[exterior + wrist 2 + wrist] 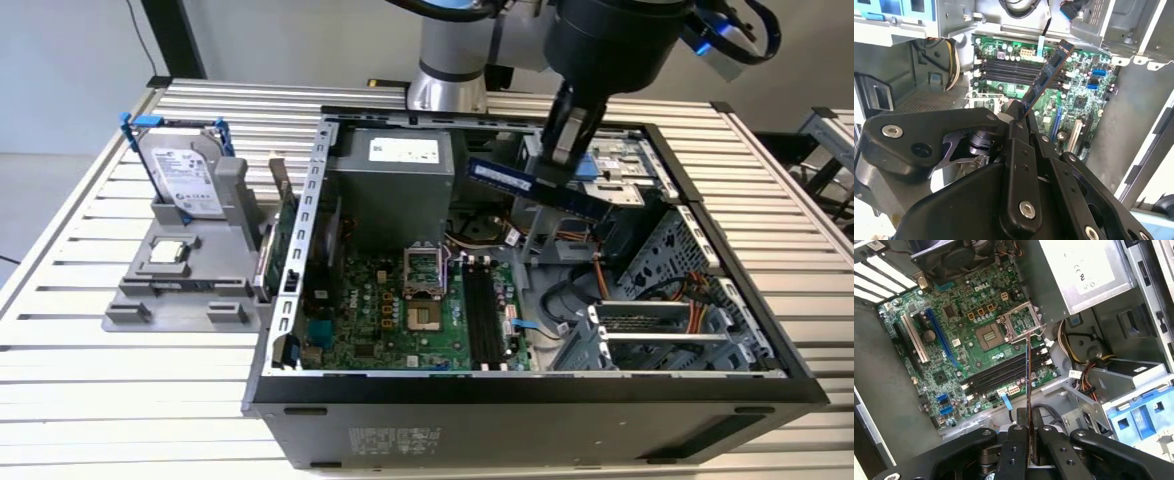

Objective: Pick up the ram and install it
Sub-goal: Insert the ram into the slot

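The ram (pixel 541 190) is a long dark stick with a pale label. It hangs tilted above the open computer case (pixel 534 385), over the right part of the motherboard (pixel 400 320) in the exterior view. My gripper (pixel 563 160) is shut on its middle. In the second wrist view the ram (pixel 1046 77) juts out from my gripper (pixel 1021 111) over the long black memory slots (pixel 1009 67). The first wrist view has the ram (pixel 1028 375) edge-on, clamped in my gripper (pixel 1030 432), above the slots (pixel 999 374) and not touching them.
A silver hard drive in a blue frame (pixel 187 175) stands on a grey holder (pixel 174 290) at the exterior view's left. Inside the case are the power supply (pixel 400 180), the processor socket (pixel 424 275), bundled cables (pixel 587 290) and a metal drive cage (pixel 667 335).
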Available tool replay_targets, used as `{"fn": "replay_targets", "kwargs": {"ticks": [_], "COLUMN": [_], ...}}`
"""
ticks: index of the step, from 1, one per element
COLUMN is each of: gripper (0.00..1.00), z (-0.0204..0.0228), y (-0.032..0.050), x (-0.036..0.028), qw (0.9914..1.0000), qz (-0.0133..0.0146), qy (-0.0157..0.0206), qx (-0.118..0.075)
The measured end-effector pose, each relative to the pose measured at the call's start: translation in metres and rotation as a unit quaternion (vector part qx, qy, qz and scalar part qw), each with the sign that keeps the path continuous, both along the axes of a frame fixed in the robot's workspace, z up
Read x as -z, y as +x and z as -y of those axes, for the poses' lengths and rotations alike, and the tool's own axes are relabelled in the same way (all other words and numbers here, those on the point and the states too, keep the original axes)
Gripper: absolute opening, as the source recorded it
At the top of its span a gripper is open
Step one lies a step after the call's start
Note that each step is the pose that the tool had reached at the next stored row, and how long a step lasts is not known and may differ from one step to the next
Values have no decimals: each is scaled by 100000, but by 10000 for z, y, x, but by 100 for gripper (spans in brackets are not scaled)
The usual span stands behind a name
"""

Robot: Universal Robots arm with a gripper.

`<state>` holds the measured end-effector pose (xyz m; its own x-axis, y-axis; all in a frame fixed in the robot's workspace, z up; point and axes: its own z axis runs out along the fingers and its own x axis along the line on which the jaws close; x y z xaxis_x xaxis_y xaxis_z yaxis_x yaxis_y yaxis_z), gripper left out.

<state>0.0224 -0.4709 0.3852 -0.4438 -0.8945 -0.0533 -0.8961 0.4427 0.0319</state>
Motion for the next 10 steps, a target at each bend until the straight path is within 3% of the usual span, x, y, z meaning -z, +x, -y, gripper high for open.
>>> {"fn": "replay_targets", "kwargs": {"ticks": [2, 3, 10], "gripper": [0, 0, 0], "z": [0, 0, 0], "y": [0, 0, 1], "x": [0, 0, -1], "qw": [99996, 99933, 99790], "qz": [2, 0, 0], "qy": [-1, 0, -10], "qx": [853, 3665, 6475]}}
